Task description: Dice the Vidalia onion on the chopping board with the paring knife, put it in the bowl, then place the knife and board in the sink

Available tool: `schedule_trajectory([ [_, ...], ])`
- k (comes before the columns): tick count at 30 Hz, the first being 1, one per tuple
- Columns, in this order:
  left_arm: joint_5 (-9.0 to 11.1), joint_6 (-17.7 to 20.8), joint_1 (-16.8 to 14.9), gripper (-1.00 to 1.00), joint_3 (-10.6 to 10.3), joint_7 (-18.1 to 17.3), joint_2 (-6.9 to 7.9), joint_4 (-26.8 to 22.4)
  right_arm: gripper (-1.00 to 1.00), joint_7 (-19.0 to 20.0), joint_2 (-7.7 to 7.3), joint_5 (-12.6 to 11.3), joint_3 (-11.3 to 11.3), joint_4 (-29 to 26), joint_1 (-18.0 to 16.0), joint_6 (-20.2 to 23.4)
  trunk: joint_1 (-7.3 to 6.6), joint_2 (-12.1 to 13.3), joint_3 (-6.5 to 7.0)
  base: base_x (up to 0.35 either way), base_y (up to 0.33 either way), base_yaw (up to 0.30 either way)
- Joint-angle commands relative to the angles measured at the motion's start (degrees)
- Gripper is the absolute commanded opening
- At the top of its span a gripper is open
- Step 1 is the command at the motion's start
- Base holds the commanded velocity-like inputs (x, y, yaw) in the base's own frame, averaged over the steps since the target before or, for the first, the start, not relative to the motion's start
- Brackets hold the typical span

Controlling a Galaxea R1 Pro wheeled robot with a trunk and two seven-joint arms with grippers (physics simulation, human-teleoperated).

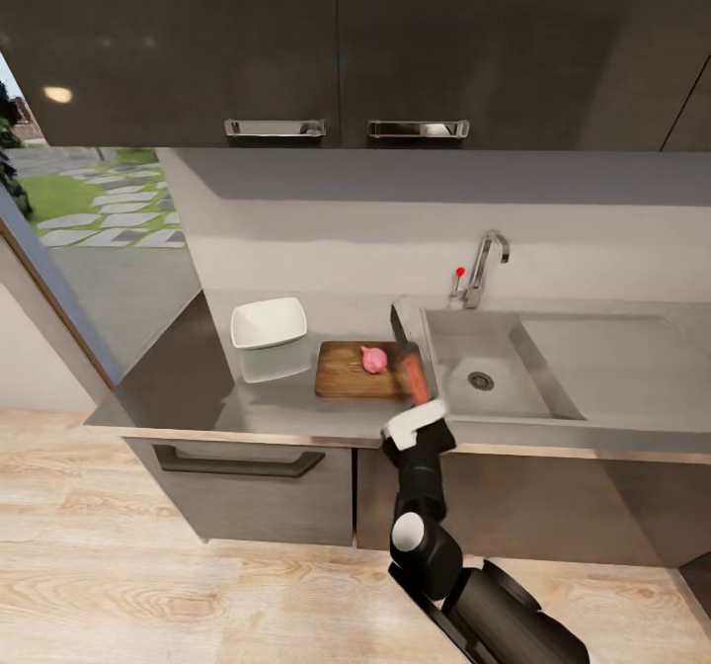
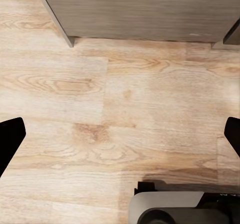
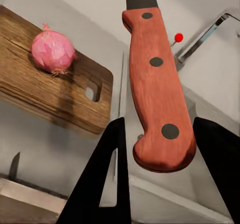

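The pink-red Vidalia onion (image 1: 374, 359) (image 3: 52, 51) rests whole on the brown chopping board (image 1: 341, 373) (image 3: 30, 84), which lies on the grey countertop (image 1: 188, 377) just left of the sink (image 1: 513, 402). My right gripper (image 1: 417, 415) (image 3: 160, 129) is shut on the end of the paring knife's (image 1: 413, 373) (image 3: 157, 84) red-orange handle. The knife's dark blade points away over the board's right edge. The white bowl (image 1: 269, 323) stands left of the board. My left gripper (image 2: 120, 134) is open over the wooden floor, its fingertips (image 2: 10, 134) wide apart.
The chrome tap (image 1: 484, 264) (image 3: 200, 39) with its red-tipped lever stands behind the basin, and the round drain (image 1: 481, 380) is bare. Dark wall cabinets (image 1: 336, 51) hang overhead. A drawer handle (image 1: 237, 463) sits under the counter's front edge. A window (image 1: 89, 200) is on the left.
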Motion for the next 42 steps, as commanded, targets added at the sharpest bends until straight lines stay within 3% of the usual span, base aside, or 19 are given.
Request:
schedule_trajectory([
  [1, 0.6, -0.1, 0.0, 1.0, -0.1, 0.1, 0.03, -0.1, -1.0, -0.3, -0.02, 0.3, 0.5, -0.1, -0.1, 1.6, 0.03, -0.1, -0.09, 0.0, 0.0, 0.0],
  [9, 0.6, -0.1, 0.0, 1.0, -0.1, 0.1, 0.03, -0.1, -1.0, -0.2, 0.0, 0.4, 0.3, -0.1, -0.1, 2.3, 0.03, -0.1, -0.09, 0.0, 0.0, 0.0],
  [15, 0.6, -0.1, 0.0, 1.0, -0.1, 0.1, 0.03, -0.1, -1.0, 0.2, 0.21, 0.6, -6.2, -1.9, -0.1, 3.6, 0.03, -0.1, -0.09, 0.0, 0.0, 0.0],
  [20, 0.6, -0.1, 0.0, 1.0, -0.1, 0.0, 0.03, -0.1, -1.0, 2.0, 1.36, 2.1, -7.9, -2.4, -2.5, 8.8, 0.03, -0.1, -0.09, 0.0, 0.0, 0.0],
  [22, 0.6, -0.1, 0.0, 1.0, -0.1, 0.0, 0.03, -0.2, -1.0, 5.5, 1.76, 3.3, -8.0, -2.5, -5.2, 11.6, 0.03, -0.1, -0.09, 0.0, 0.0, 0.0],
  [24, 0.6, -0.1, 0.0, 1.0, -0.1, 0.0, 0.03, -0.2, -1.0, 15.4, 2.7, 6.3, -8.1, -2.2, -9.5, 14.4, 0.03, -0.1, -0.09, 0.0, 0.0, 0.0],
  [25, 0.6, -0.1, 0.0, 1.0, -0.1, -0.1, 0.03, -0.2, -1.0, 16.8, 2.88, 7.1, -8.1, -2.1, -9.9, 14.6, 0.03, -0.1, -0.09, 0.0, 0.0, 0.0],
  [30, 0.6, -0.1, 0.0, 1.0, -0.1, -0.1, 0.03, -0.2, -1.0, 28.9, 3.94, 15.9, -7.7, -1.7, -11.2, 15.1, 0.03, -0.1, -0.09, 0.0, 0.0, 0.0],
  [31, 0.6, -0.1, 0.0, 1.0, -0.1, -0.1, 0.03, -0.1, -1.0, 32.5, 4.03, 18.3, -6.9, -1.6, -11.3, 15.2, 0.03, -0.1, -0.09, 0.0, 0.0, 0.0],
  [33, 0.6, -0.1, 0.0, 1.0, -0.1, -0.1, 0.03, -0.1, -1.0, 35.9, 3.86, 21.6, -4.7, -1.6, -11.4, 15.3, 0.03, -0.1, -0.09, 0.0, 0.0, 0.0],
  [42, 0.6, -0.1, 0.0, 1.0, -0.1, -0.1, 0.04, -0.2, -1.0, 37.1, 3.05, 22.8, -3.7, -1.5, -11.4, 15.4, 0.03, -0.1, -0.09, 0.0, 0.0, 0.0],
])
